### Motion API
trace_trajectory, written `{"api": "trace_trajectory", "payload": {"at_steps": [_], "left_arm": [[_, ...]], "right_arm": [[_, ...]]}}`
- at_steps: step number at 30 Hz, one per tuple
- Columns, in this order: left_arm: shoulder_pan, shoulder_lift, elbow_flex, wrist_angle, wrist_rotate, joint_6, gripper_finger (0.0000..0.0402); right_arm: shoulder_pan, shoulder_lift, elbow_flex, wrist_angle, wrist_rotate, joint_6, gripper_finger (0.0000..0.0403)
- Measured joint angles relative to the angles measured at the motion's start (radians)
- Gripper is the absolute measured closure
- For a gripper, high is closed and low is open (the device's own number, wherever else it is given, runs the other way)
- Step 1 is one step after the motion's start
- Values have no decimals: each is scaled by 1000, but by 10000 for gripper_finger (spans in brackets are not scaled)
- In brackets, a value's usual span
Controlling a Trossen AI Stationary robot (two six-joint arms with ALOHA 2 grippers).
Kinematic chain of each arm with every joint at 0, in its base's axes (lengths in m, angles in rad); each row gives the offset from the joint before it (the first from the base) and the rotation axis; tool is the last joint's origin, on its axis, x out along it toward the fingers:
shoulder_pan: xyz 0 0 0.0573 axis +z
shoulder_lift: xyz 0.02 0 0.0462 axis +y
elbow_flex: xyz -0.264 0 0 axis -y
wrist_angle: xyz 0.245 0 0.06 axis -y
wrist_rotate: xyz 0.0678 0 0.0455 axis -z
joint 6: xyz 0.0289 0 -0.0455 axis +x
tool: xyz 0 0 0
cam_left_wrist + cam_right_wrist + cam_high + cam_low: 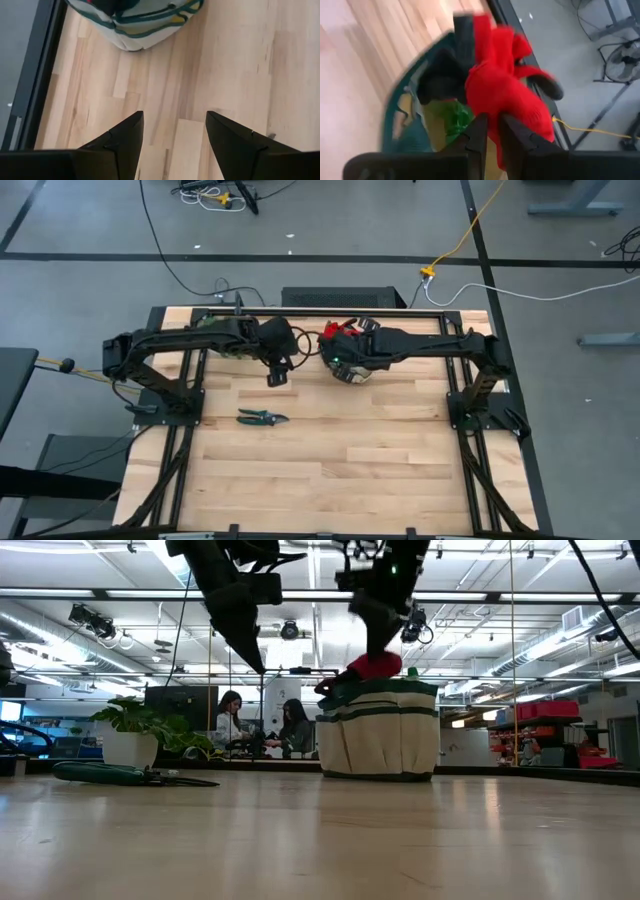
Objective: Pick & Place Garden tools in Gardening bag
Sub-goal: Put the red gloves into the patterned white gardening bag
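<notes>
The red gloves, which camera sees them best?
The right wrist view: the red gloves fill it, pinched in the right gripper over the bag. The high view shows a small red patch, the low view a red lump on the bag's rim, the left wrist view barely any.

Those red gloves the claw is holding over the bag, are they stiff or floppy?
Probably floppy: the gloves bunch and droop around the right gripper. They look like soft, light cloth, unlikely to slip. Dropped, they would likely slump into the bag, not roll.
</notes>
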Motion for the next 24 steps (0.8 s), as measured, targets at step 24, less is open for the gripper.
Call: {"api": "trace_trajectory", "payload": {"at_steps": [24], "left_arm": [[-3, 1, 0, 4, -2, 2, 181]], "right_arm": [[-20, -69, -125, 113, -146, 15, 353]]}}
